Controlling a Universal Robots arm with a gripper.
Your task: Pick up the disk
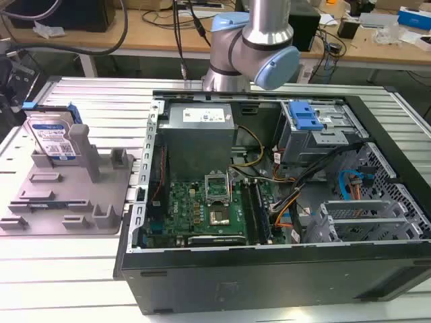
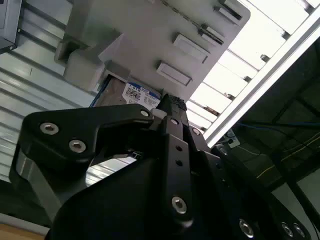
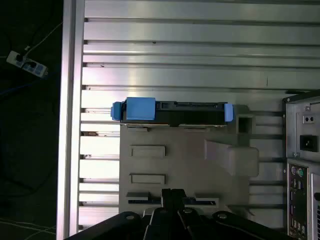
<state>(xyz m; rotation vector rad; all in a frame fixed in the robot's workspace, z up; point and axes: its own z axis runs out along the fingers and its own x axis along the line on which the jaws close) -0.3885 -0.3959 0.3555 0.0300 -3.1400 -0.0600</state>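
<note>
the disk (image 1: 52, 138) stands on edge at the far end of the grey fixture plate (image 1: 40, 202), on the exterior view's left of the open computer case (image 1: 269, 282). in the first wrist view the pincer (image 3: 172, 192) looks closed and empty, above the plate and apart from the disk. risk: coming down closed, or off-line, it could strike the disk's top edge or the upright post (image 1: 81, 145) beside it and tip the disk over.

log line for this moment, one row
disk: on edge in fixture plate, not held | gripper: shut, empty, apart from disk
</note>
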